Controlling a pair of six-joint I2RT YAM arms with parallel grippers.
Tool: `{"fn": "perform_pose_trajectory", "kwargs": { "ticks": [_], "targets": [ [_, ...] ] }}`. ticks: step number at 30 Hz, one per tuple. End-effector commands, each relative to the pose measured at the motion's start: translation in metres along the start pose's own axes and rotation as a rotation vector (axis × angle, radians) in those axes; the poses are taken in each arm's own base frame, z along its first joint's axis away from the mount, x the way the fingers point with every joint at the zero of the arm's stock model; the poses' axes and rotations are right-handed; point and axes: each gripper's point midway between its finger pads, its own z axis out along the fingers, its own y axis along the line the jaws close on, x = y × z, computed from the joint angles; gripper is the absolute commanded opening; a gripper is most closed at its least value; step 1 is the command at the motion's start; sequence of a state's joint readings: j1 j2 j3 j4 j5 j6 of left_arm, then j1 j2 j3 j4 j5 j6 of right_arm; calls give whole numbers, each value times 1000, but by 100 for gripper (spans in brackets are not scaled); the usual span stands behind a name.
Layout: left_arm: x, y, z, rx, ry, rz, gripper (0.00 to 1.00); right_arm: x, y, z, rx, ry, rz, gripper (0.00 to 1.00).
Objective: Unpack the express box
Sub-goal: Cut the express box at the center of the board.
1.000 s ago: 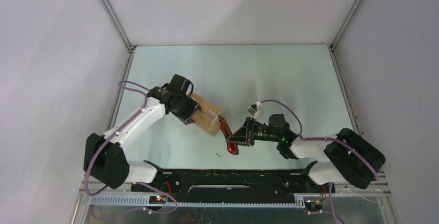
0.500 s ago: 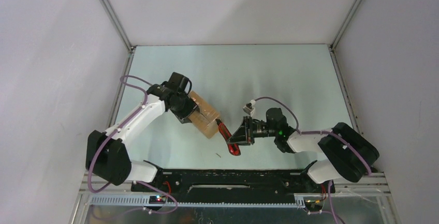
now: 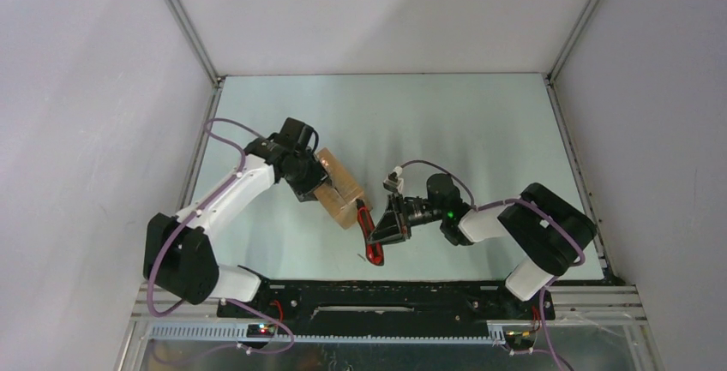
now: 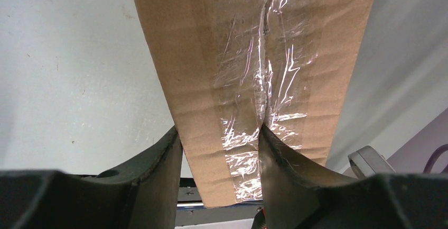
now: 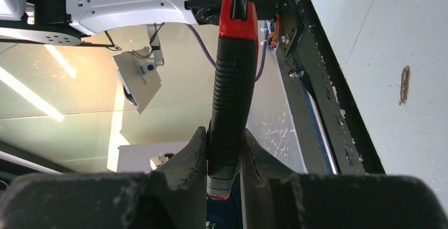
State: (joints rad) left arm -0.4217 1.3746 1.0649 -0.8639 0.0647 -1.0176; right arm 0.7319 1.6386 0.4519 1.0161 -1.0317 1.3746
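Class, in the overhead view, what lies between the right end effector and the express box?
The utility knife, gripped by the right end effector, points toward the express box; the top view shows it.

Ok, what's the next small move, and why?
Probably bring the utility knife in the right gripper up to the tape seam: the left gripper grips the express box, its flaps look taped shut, and the knife hangs just beside it.

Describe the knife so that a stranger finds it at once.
On the pale table, look at the middle near the front edge. The utility knife is clamped in the right gripper, next to the brown express box; it alone is red and black.
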Motion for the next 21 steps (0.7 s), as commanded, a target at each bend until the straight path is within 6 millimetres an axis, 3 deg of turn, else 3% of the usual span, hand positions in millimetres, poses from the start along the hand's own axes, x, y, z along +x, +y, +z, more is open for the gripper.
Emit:
{"fn": "perform_pose_trajectory", "kwargs": {
  "ticks": [1, 4, 7, 10, 13, 21],
  "targets": [
    [35, 19, -12, -68, 169, 94, 7, -44, 37, 0, -38, -154, -277, 0],
    [31, 9, -17, -32, 150, 95, 29, -48, 9, -9, 89, -174, -235, 0],
    [25, 2, -25, -9, 123, 109, 51, -44, 5, -15, 120, -160, -242, 0],
    [21, -2, -31, 4, 106, 128, 79, -40, 6, -20, 125, -146, -262, 0],
    [17, -8, -37, 35, 83, 148, 96, -35, 0, -26, 141, -117, -253, 0],
    [3, -14, -60, 68, -9, 218, 100, -34, 0, -32, 193, -118, -271, 0]
  ]
}}
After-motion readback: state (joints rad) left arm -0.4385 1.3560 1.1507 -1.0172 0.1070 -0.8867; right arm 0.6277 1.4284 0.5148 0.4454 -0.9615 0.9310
